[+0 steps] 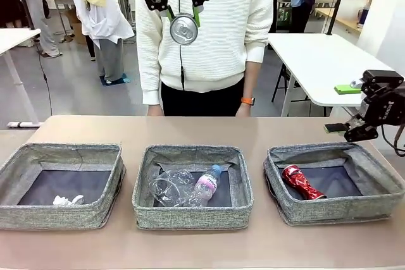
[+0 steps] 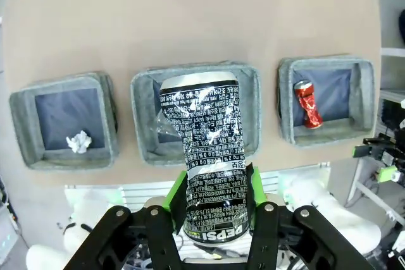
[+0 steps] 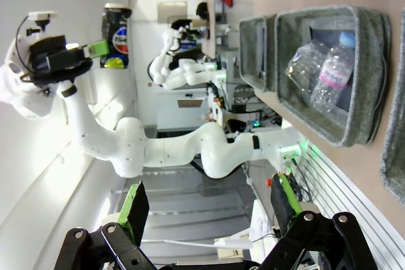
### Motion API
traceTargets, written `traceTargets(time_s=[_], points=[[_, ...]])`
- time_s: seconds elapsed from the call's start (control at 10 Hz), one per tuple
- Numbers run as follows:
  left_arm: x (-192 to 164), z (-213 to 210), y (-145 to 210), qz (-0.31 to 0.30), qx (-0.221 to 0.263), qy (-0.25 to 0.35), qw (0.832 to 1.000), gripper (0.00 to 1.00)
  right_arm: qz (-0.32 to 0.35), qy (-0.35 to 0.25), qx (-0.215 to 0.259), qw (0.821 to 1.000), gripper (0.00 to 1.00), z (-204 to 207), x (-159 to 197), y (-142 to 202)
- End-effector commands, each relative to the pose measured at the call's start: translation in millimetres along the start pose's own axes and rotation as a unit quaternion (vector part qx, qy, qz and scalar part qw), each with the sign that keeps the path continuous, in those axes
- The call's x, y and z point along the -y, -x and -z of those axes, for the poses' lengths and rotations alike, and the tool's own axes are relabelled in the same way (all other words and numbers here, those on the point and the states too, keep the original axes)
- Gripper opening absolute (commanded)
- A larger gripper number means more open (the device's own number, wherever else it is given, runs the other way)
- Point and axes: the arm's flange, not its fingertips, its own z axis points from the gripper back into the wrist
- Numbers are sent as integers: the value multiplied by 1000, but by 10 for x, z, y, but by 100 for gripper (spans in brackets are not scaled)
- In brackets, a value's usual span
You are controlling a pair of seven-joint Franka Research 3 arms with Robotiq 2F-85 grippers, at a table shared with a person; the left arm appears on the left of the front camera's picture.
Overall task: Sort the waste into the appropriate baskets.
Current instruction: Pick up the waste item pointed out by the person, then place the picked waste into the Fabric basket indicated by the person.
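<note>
Your left gripper (image 1: 183, 11) hangs high above the middle of the table, its green pads (image 2: 175, 193) pinching the black-silver can (image 2: 207, 178) by its sides; from the front you see the can's silver end (image 1: 183, 28) facing you, in front of the person's white sweater (image 1: 209, 23) at the far side. From the left wrist camera the can lies level over the middle basket (image 2: 142, 124). That middle basket (image 1: 193, 216) holds the clear plastic cup (image 1: 168, 189) on the left and, touching it on the right, the clear plastic bottle (image 1: 205, 186) with its pink label and blue cap. The left basket (image 1: 60, 216) has the crumpled white paper ball (image 1: 66, 201) near its near wall. The right basket (image 1: 335, 210) holds the red can (image 1: 302, 182), lying tilted at its left side. Your right gripper (image 1: 354, 128) is raised at the far right edge of the table, just beyond the right basket, its jaws spread wide with nothing between them, as the right wrist camera shows (image 3: 205, 219).
</note>
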Motion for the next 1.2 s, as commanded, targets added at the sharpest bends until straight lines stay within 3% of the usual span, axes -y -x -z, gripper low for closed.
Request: traceTargets(time_s=[0.0,1.1], points=[[-18,-34,26,1,4,-1,1000,43,9,4,0,1000,100,7,-31,7],[-18,-34,26,1,4,-1,1000,43,9,4,0,1000,100,7,-31,7]])
